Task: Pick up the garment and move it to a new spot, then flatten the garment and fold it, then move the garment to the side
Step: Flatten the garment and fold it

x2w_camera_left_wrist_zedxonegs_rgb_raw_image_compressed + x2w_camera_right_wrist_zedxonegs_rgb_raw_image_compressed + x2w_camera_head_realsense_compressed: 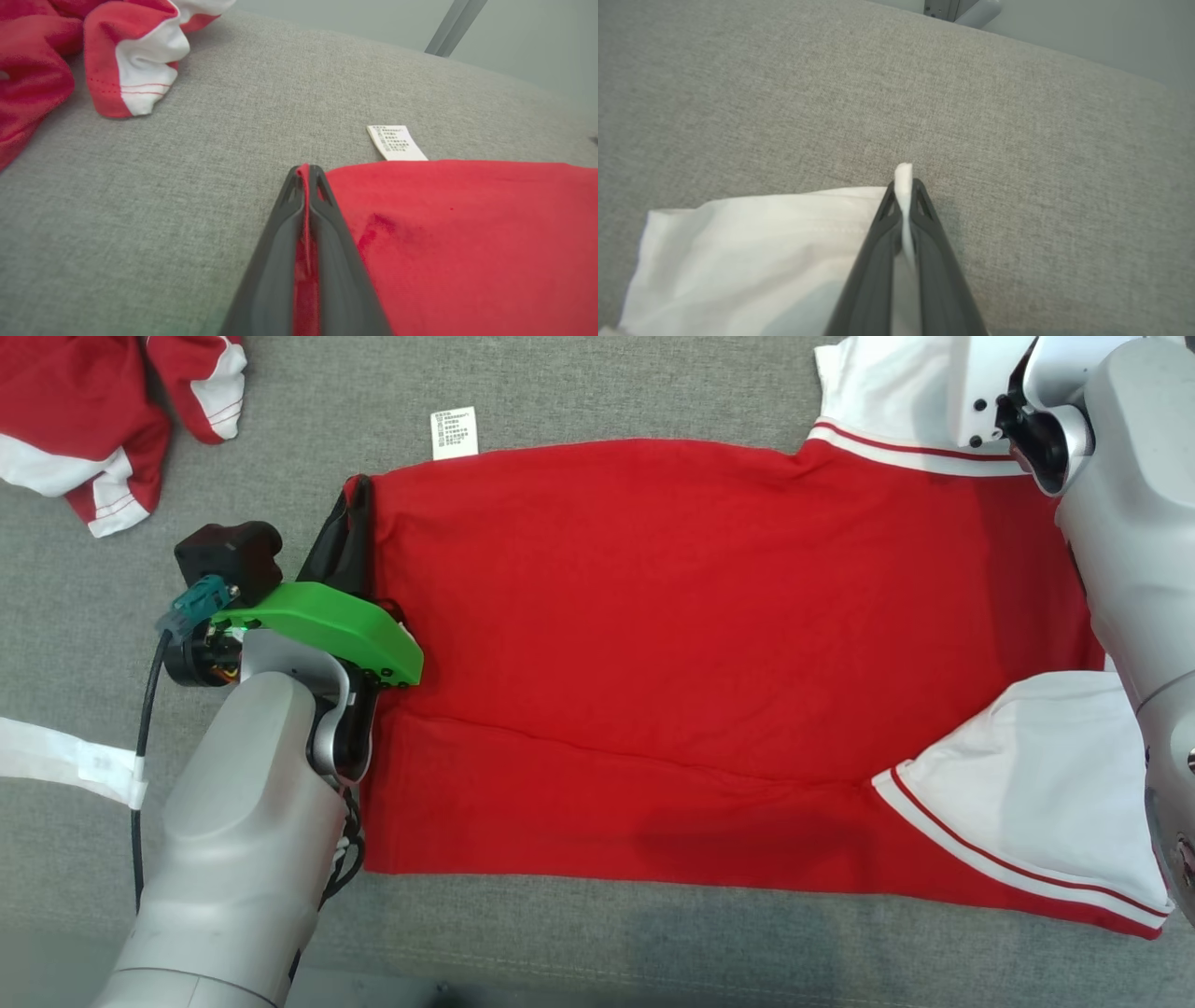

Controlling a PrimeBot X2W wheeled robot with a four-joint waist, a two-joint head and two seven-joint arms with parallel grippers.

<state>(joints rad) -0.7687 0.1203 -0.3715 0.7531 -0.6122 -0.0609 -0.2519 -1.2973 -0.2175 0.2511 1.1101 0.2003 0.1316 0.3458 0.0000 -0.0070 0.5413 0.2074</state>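
left gripper (306, 171) clenched on the left hem of the red T-shirt (700, 644), right gripper (904, 184) pinched its far-right white sleeve (752, 252)

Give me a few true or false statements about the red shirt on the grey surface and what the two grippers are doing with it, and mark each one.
1. The left gripper is shut on the edge of the red garment. True.
2. The right gripper is open over bare cloth. False: it is shut on the white sleeve.
3. A care label sticks out beyond the garment's edge. True.
4. The crumpled garment lies on top of the spread one. False: it lies apart from it, on the grey surface.
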